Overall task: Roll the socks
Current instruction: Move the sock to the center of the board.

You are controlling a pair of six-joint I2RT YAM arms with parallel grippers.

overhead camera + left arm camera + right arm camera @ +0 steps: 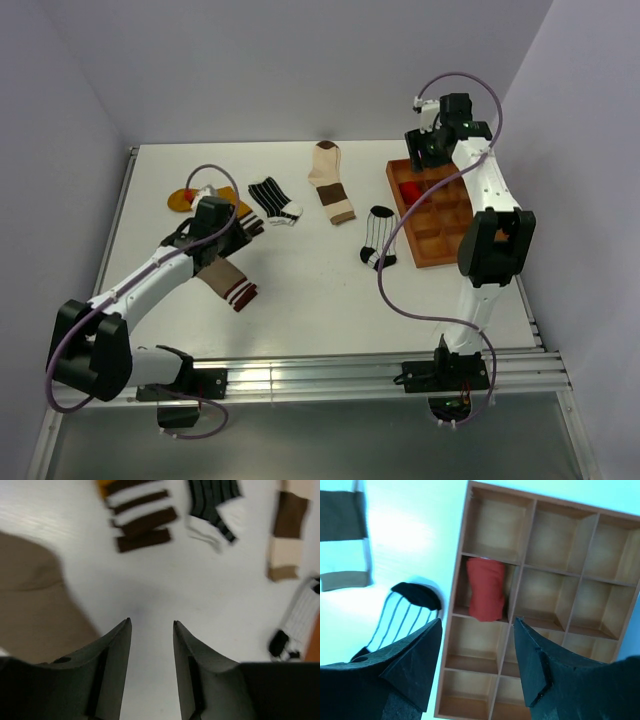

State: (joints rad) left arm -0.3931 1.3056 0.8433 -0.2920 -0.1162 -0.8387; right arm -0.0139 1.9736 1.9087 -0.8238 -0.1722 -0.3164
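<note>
One sock looks finished. A red roll (485, 587) sits in a compartment of the brown compartmented tray (445, 250), along the edge nearest the loose socks. I'd guess it is parked there to keep it from unrolling and to leave the counter (320, 300) free for the others.

The right end effector (476, 625) hangs over that tray with its fingers spread wide and nothing between them.

The other five lie flat on the counter:
- the mustard yellow sock (185, 200), far left
- the black-white striped sock (272, 198)
- the cream-and-brown sock (330, 180)
- the white pinstriped sock (378, 238), just beside the tray
- the taupe sock with the striped cuff (230, 285), nearest the arms

The left end effector (151, 625) hovers low over bare counter next to the taupe sock, fingers parted to a middling gap and empty. To me that looks like lining up on that sock next. Flat and spread out, each sock offers a free end to pinch and roll.

I can't read any brand, label or lettering on the socks, the tray or the arms.
</note>
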